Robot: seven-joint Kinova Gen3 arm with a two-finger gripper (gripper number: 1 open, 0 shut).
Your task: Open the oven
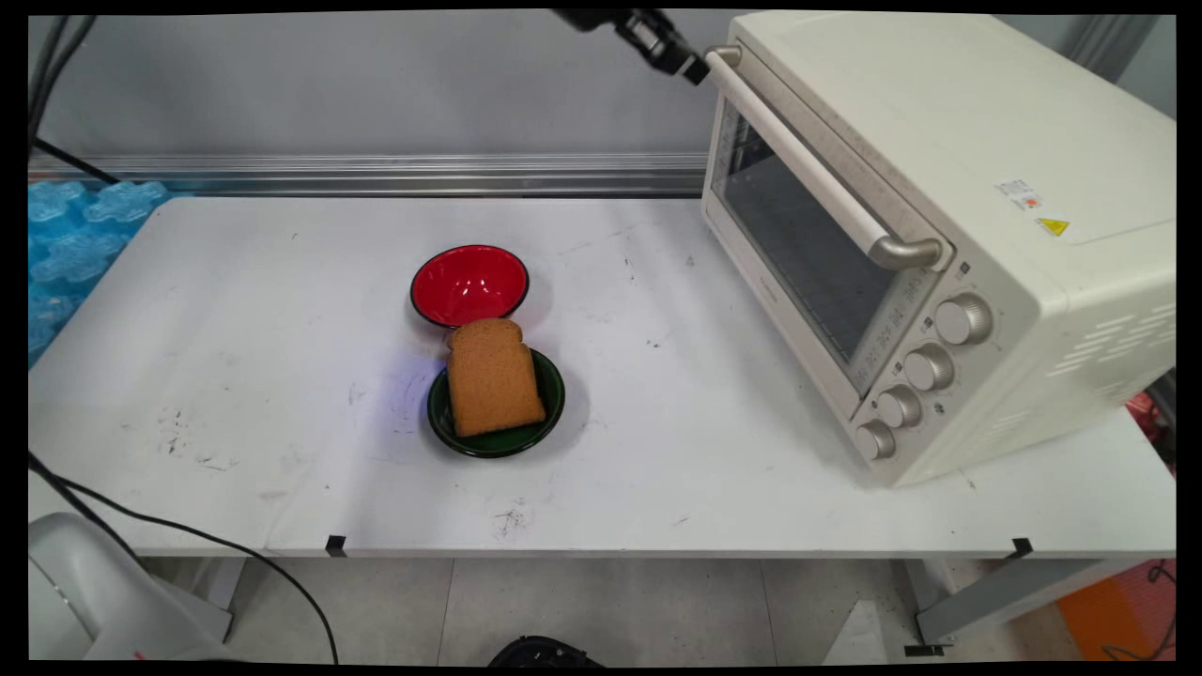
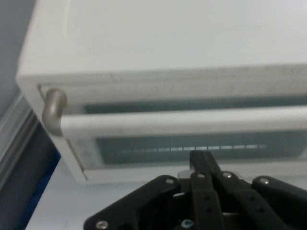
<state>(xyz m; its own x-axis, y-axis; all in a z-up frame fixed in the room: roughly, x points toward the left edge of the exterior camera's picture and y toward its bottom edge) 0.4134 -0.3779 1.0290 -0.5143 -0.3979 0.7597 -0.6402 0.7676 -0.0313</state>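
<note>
Black gripper (image 1: 693,68) beside oven handle (image 1: 808,160), which runs diagonally.

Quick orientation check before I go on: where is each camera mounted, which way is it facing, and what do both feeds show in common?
Main view: fixed above the table's near side, looking down across it to the back wall; the hand shows, at the top edge by the toaster oven's handle.
Hand view: on the hand, looking along it at the oven's door and handle; black linkage rises from the bottom edge.
Shared: oven, handle, hand. The bread on the green bowl and the red bowl appear in main only.
</note>
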